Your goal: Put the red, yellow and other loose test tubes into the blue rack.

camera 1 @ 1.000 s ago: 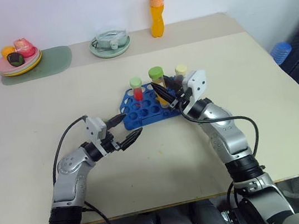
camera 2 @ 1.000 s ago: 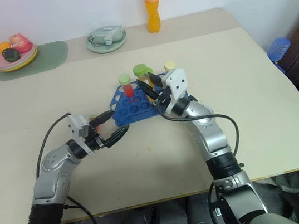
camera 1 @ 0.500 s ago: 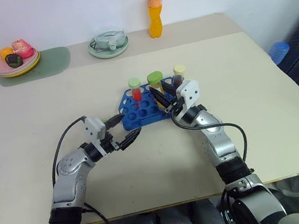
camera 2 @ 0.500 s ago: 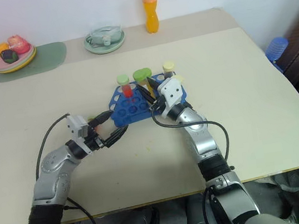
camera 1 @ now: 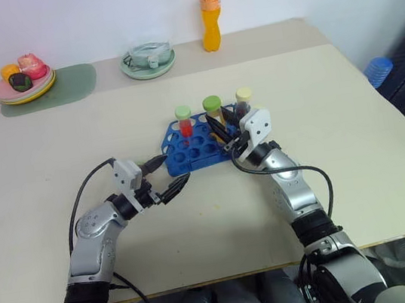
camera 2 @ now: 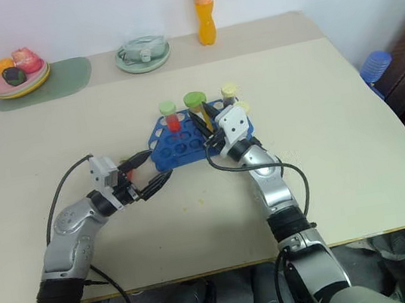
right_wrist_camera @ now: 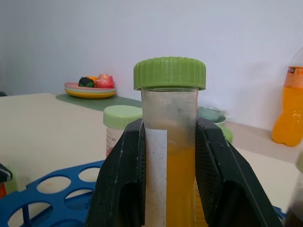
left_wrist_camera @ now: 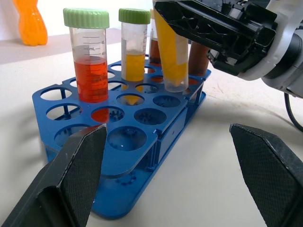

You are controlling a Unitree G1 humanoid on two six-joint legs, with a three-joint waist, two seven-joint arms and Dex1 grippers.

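Note:
The blue rack (camera 1: 188,154) lies mid-table. In it stand a red tube with a pale green cap (camera 1: 185,124) and a dark brown tube with a cream cap (camera 1: 244,107). My right gripper (camera 1: 219,128) is shut on the yellow tube with a green cap and white label (right_wrist_camera: 168,156). The tube is upright, its lower end (left_wrist_camera: 173,80) just over a hole in the rack's right rows. In the left wrist view another yellow-filled, green-capped tube (left_wrist_camera: 134,52) stands in a hole beside the red tube (left_wrist_camera: 90,71). My left gripper (camera 1: 177,169) is open and empty at the rack's near left corner.
Along the far edge stand a tall orange drink bottle (camera 1: 211,13) and a round pale green dish (camera 1: 148,60). A plate of small coloured items (camera 1: 24,80) sits on a green mat (camera 1: 74,83). A blue object (camera 1: 379,70) is off the table's right side.
My right gripper has sunk toward the rack with the yellow tube and tipped it more upright. The left arm has stayed still.

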